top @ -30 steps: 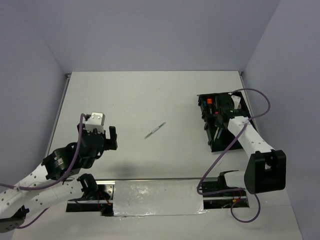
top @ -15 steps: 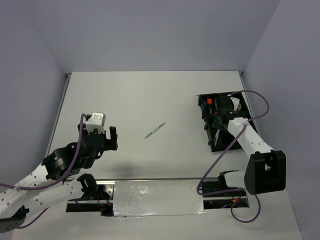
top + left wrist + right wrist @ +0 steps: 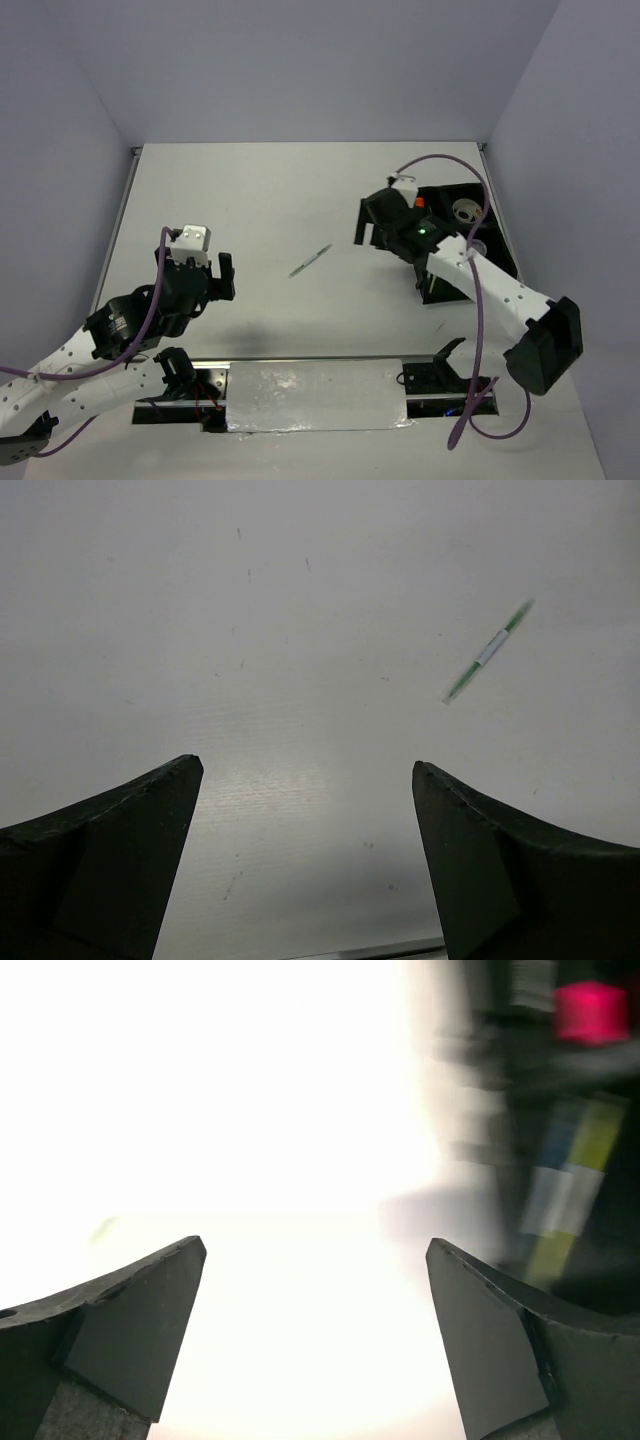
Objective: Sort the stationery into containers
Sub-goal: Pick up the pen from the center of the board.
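- Lilac walls [image 3: 300, 60] close in a plain white table [image 3: 250, 200], with most of its top bare.
- One slim pen [image 3: 310, 260] lies aslant near the middle of the table, well apart from everything else. It is green at both ends with a white band in the middle.
- The black tray [image 3: 445, 195] sits at the far right. A tape roll [image 3: 466, 212] shows in a back compartment, and other pieces lie in it that I cannot make out.
- My left claw [image 3: 305, 780] hangs over the table with its fingers spread wide and nothing between them. The pen is ahead of it and off to the right.
- My right claw [image 3: 315, 1250] is just as wide apart and holds nothing. It hovers by the tray's left edge, facing the middle of the table.
- I judge the pen to be the last loose piece, so the sorting is nearly done.
- Risk: the pen is thin and flat on a smooth top, so fingers closing along it rather than across it could pinch air or flick it away.
- Risk: both claws stand either side of that one pen, and they could meet if both reach in.
- Risk: my right arm's purple cable [image 3: 440, 160] loops above the tray and might snag.
- No brand or writing can be read. The right wrist view is smeared, showing only a pink blob [image 3: 590, 1010] and yellow and white patches in the tray.
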Controlling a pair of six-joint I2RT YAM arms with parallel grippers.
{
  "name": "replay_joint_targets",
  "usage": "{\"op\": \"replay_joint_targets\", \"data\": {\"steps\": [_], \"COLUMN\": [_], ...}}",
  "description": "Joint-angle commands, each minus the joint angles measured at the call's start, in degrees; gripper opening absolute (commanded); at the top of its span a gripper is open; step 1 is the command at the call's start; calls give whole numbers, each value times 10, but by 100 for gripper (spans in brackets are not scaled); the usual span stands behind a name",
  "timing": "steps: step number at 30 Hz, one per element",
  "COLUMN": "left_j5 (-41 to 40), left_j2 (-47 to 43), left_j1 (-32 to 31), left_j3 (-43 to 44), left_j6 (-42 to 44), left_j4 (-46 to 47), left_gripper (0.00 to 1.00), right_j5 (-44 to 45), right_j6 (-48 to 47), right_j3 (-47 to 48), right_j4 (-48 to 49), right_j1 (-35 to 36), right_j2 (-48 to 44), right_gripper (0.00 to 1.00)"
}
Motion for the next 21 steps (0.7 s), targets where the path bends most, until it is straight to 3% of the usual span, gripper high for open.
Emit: {"op": "replay_joint_targets", "data": {"steps": [1,6,10,13,18,21], "left_j5": [-22,-36,-32,-27,-19,-16], "left_j2": [-9,-11,-19,-21,-20,-17], "left_j1": [-1,2,3,4,4,4], "left_j3": [7,11,8,7,6,5], "left_j6": [2,-11,-6,-2,4,6], "left_j4": [16,3,9,11,17,18], "left_gripper": [99,99,99,99,99,99], "right_j5": [104,124,97,86,54,53], "right_j6": [118,271,315,339,374,391], "right_j3": [82,304,456,461,419,405], "right_j4": [-39,-165,-235,-208,-152,-154], "right_j1": [82,133,147,155,155,160], "right_j2": [107,324,480,509,518,524], "right_gripper": [100,100,99,95,75,73]}}
